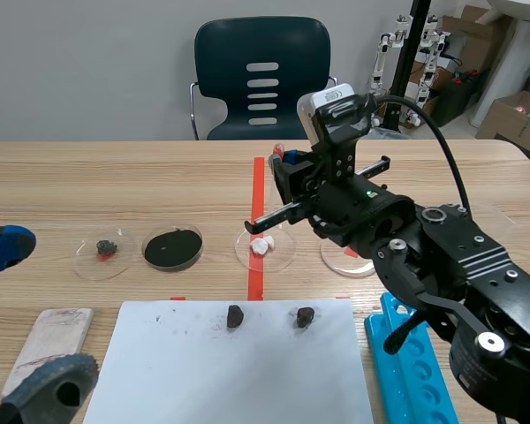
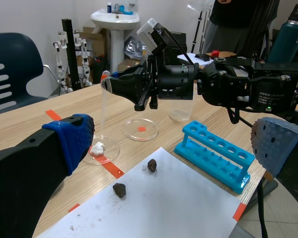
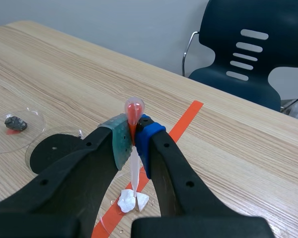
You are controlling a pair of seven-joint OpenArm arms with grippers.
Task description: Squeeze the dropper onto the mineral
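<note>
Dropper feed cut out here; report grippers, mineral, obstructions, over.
Right gripper shut on dropper, tip over white mineral in its dish. Left gripper open, off to the side. Nothing between tip and mineral.

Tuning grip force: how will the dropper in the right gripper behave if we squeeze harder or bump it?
The dropper looks like thin translucent plastic, so probably soft and very light. Its slim stem, hanging from the jaws over the white mineral, likely flexes if bumped.
</note>
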